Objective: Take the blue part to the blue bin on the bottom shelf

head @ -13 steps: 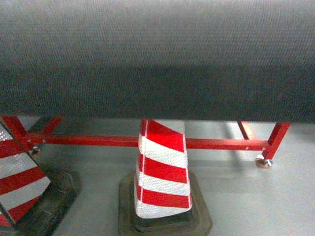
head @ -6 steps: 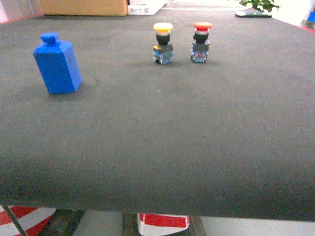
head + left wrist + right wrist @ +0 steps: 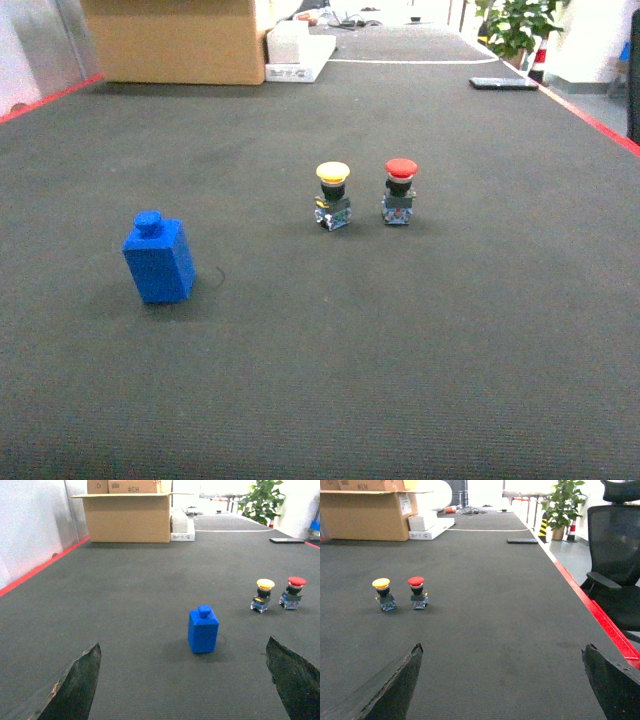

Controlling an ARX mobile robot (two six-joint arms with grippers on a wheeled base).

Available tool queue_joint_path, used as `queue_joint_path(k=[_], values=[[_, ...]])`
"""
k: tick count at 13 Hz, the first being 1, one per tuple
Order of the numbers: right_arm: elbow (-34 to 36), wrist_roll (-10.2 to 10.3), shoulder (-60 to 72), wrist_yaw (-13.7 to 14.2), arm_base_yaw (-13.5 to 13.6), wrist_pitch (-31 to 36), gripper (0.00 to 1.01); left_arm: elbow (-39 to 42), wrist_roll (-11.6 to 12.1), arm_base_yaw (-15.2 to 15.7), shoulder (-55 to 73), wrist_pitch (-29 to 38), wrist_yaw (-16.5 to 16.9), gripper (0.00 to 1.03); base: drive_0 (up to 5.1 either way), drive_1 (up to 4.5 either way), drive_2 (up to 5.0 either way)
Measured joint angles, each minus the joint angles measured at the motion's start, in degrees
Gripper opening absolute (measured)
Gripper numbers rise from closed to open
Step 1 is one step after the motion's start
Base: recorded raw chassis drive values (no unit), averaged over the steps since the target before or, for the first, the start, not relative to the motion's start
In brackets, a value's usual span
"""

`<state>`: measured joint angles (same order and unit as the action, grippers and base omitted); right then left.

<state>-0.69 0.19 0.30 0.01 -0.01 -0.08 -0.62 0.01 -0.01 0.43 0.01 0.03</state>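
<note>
Both tools spread open – left tool (image 3: 182,680), right tool (image 3: 502,680) – holding nothing. Our head view just swung up from under the tabletop (image 3: 480,350), so we finally see the blue part (image 3: 158,258), upright, left – ready to reach.

One blue part (image 3: 158,257), two push buttons: one yellow-capped (image 3: 332,196), one red-capped (image 3: 399,191). Several cardboard boxes (image 3: 172,40), one white flat box (image 3: 297,55), one potted plant (image 3: 516,27), one office chair (image 3: 615,555)
</note>
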Motion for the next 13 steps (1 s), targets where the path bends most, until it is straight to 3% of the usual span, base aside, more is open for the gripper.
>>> queue_joint_path(k=[9, 10, 11, 12, 13], values=[[0.0, 0.0, 0.0, 0.0, 0.0, -0.2, 0.98, 0.0, 0.0, 0.0, 0.0, -0.2, 0.0, 0.98, 0.0, 0.00, 0.0], [0.0, 0.0, 0.0, 0.0, 0.0, -0.2, 0.98, -1.0, -1.0, -0.8, 1.0, -4.1, -2.4, 0.98, 0.0, 0.00, 0.0], [0.0, 0.0, 0.0, 0.0, 0.0, -0.2, 0.98, -3.0, -4.0, -2.3, 6.9, -6.7, -6.7, 0.98, 0.0, 0.00, 0.0], [0.0, 0.0, 0.0, 0.0, 0.0, -0.2, 0.98, -3.8, -6.1, -1.5, 19.3, 2.6, -7.3, 0.98, 0.0, 0.00, 0.0], [0.0, 0.0, 0.0, 0.0, 0.0, -0.2, 0.98, -5.6, -5.7, -3.0, 29.7, 12.3, -6.1, 0.98, 0.0, 0.00, 0.0]])
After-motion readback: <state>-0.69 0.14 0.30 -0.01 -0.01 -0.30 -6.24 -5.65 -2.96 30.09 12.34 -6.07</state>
